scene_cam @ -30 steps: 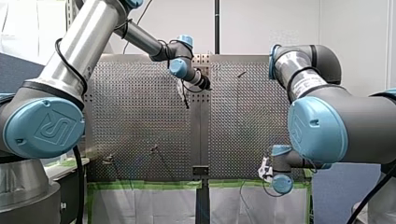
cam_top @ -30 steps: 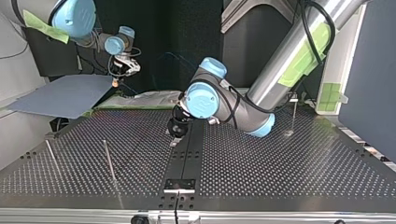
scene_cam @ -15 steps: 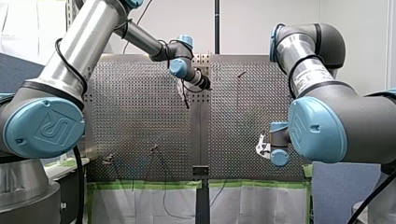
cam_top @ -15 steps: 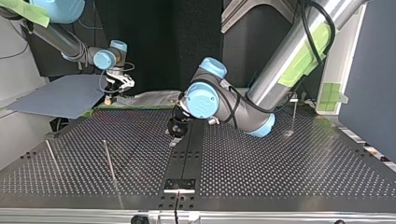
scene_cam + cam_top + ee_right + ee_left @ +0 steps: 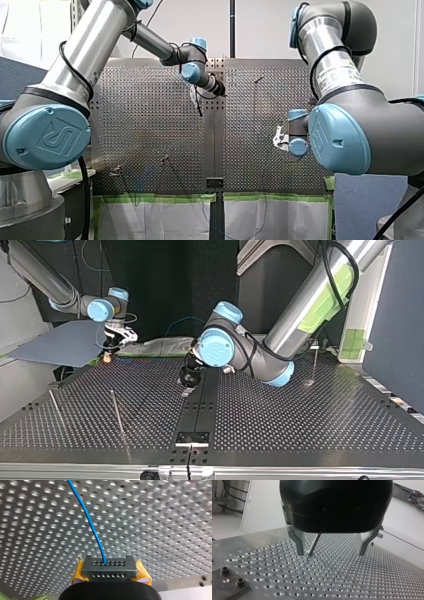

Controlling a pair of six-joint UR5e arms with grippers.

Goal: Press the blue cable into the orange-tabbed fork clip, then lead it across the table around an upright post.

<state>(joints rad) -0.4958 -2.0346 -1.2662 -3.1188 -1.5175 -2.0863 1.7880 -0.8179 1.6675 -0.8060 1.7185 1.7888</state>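
Note:
In the right wrist view my right gripper [image 5: 110, 568] has its yellow pads [image 5: 78, 573] shut around a grey slotted block, and the blue cable [image 5: 90, 522] runs out of it over the perforated table [image 5: 162, 530]. In the top view that gripper [image 5: 109, 355] hangs over the table's far left edge. My left gripper [image 5: 330, 553] stands open just above the plate, a thin upright post [image 5: 314, 545] well beyond its metal fingers. It is near the table's middle seam [image 5: 187, 380]. I see no orange-tabbed clip.
Upright posts stand on the table in the top view: two at the near left [image 5: 117, 412] [image 5: 55, 407] and one at the far right [image 5: 315, 362]. A black bracket [image 5: 192, 437] sits on the seam at the near edge. A blue sheet [image 5: 65, 342] lies beyond the far left corner.
My right gripper has come from beyond the table's edge in over the plate, carrying the blue cable. My left arm has not moved.

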